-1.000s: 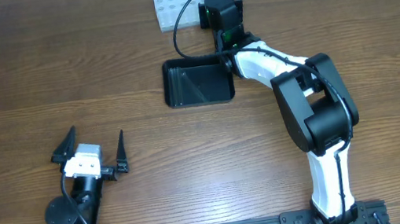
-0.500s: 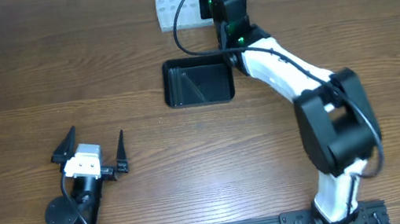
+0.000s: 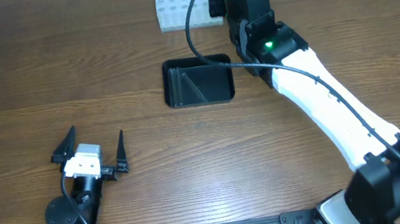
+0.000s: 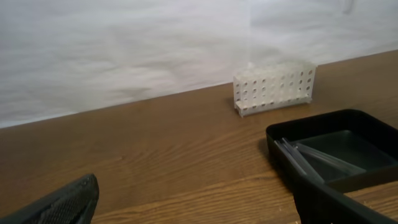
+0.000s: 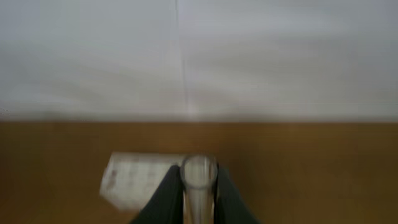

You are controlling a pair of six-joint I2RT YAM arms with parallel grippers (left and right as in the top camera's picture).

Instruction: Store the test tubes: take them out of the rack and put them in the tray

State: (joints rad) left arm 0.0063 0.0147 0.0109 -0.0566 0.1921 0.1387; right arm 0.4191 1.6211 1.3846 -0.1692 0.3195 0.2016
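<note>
Finding: the right gripper [image 5: 199,194] had its fingers clamped on a clear test tube [image 5: 199,174], seen end-on in the right wrist view. The white rack [image 3: 183,11] lay below and slightly to one side of it.

Change noted: over the preceding second the right arm [image 3: 327,109] straightened out, and its wrist travelled from the right end of the rack to the top edge of the overhead frame. The rack and the tray did not shift. This is judged to be an upward withdrawal, with the tube now lifted clear of the rack rather than seated in it.

The black tray [image 3: 167,85] sat just below the rack in the upper middle of the overhead frame. It already held several clear tubes [image 4: 308,158] lying flat along one side.

The left gripper [image 3: 96,131] rested at the lower left of the surface [image 3: 34,65], well apart from the work, with its fingers spread wide and nothing between them.

Assessment: extraction of this tube appears done. The transfer down to the tray and the release are outstanding. It could not be told whether any tubes remained in the rack.
</note>
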